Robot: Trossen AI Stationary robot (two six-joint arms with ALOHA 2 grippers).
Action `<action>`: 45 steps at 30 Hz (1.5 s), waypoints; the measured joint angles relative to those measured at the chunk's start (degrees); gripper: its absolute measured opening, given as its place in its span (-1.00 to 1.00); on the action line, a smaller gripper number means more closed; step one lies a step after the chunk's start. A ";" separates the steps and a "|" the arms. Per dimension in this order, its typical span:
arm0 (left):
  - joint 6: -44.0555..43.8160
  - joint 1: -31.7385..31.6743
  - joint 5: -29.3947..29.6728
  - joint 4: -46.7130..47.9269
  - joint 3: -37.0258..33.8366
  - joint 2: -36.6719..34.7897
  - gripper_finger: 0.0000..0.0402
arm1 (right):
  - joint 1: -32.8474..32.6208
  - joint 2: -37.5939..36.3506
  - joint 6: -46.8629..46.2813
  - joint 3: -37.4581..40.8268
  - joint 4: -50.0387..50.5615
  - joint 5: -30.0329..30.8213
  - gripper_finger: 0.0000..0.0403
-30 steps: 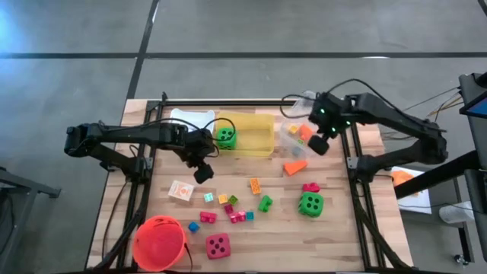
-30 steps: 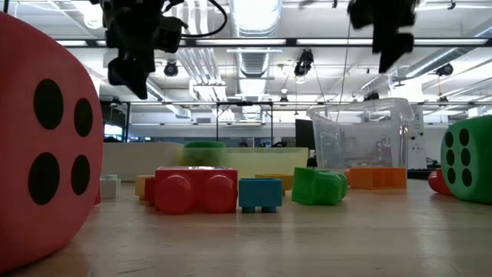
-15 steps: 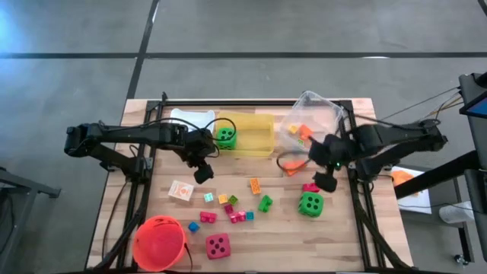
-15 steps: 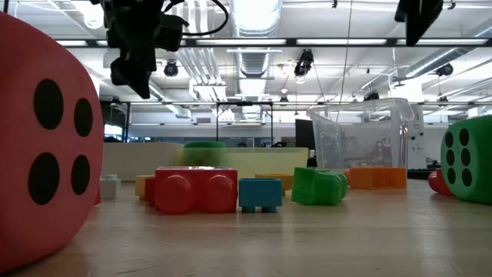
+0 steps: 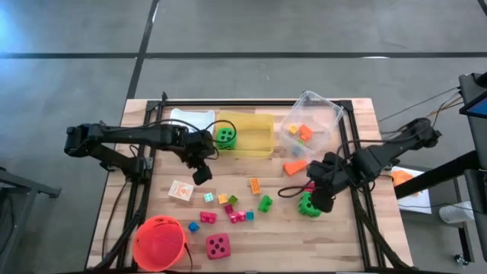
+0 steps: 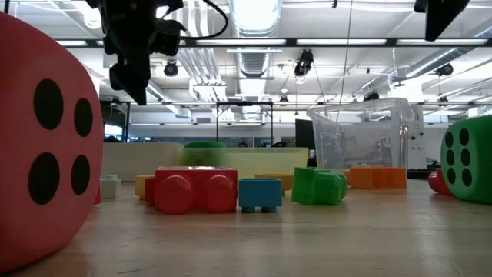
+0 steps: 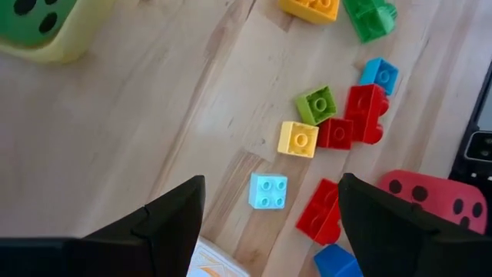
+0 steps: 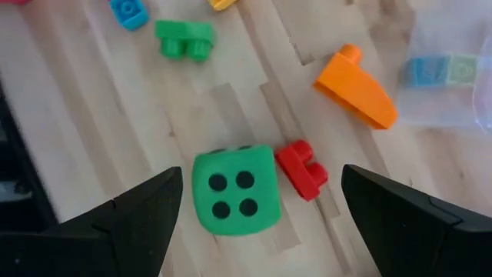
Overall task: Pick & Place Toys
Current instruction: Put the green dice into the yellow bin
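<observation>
A green foam die with black dots point(image 5: 307, 205) sits on the wooden bench point(image 5: 342, 236) toward its right edge, with a small red plastic block point(image 8: 302, 169) touching its side and an orange plastic wedge point(image 5: 295, 166) near it, further toward the far edge. The right pincer point(image 5: 323, 199) hangs directly above this die, its fingers spread wide and holding nothing. A second green dotted die point(image 5: 226, 136) lies inside the yellow plastic bin point(image 5: 262, 139) at the far edge, and a clear plastic bin point(image 5: 319, 113) near the far right corner holds a few small blocks. Small bright plastic blocks point(image 5: 236, 210) lie scattered across the bench's middle, beside a white picture card point(image 5: 181, 190). The left pincer point(image 5: 202, 175) hovers above the bench between the card and the yellow bin, fingers wide apart and empty. A pink-red dotted die point(image 5: 218, 245) rests at the near edge, just beside an orange-red plastic bucket point(image 5: 160, 243).
</observation>
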State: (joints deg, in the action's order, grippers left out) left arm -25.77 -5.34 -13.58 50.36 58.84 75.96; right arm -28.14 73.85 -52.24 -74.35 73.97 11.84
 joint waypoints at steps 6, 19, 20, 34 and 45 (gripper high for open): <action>-1.15 0.00 0.00 0.20 -1.10 0.00 0.42 | -0.53 2.35 -2.73 0.63 0.05 2.66 0.75; -1.74 0.00 -1.67 -0.01 -0.64 0.00 0.42 | -0.44 -1.44 3.41 18.01 -15.57 -10.82 0.75; -1.75 0.00 -1.93 -0.02 -0.64 0.00 0.42 | -0.28 -1.84 4.05 19.15 -16.73 -10.83 0.75; -3.27 0.00 -4.62 -2.14 -0.66 0.00 0.41 | 2.41 -4.40 6.38 32.82 -31.12 -15.70 0.54; -4.76 0.00 -5.89 -2.57 -0.66 0.00 0.41 | 3.80 -5.51 4.64 37.95 -38.29 -20.39 0.29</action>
State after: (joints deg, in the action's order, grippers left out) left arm -30.52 -5.34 -19.47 47.79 58.17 75.96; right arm -24.34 68.34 -47.60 -36.40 35.68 -8.55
